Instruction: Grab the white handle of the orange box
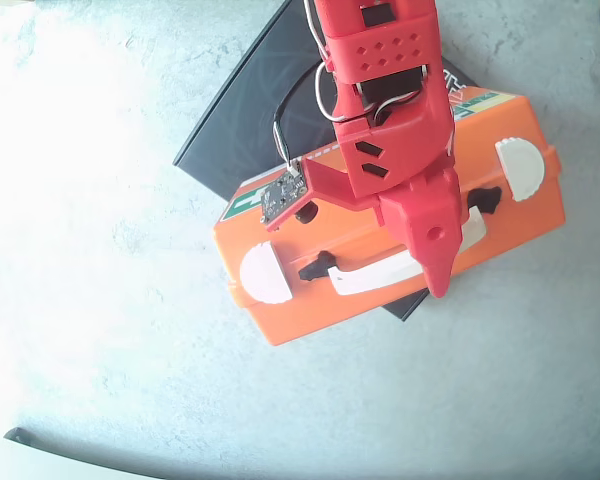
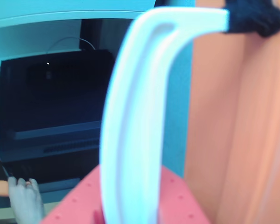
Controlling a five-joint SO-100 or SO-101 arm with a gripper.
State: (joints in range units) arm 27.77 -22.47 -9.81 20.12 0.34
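Filling our wrist view, the white handle (image 2: 130, 121) runs along the orange box (image 1: 380, 240) front, and our gripper (image 1: 438, 270) straddles it, apparently closed on it, ready for lifting.

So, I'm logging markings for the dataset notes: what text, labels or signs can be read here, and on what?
No text reads clearly.
Green-white label on the orange box: print too small, mostly hidden by the arm.
Black box: white lettering near its edge, cut off and unreadable.
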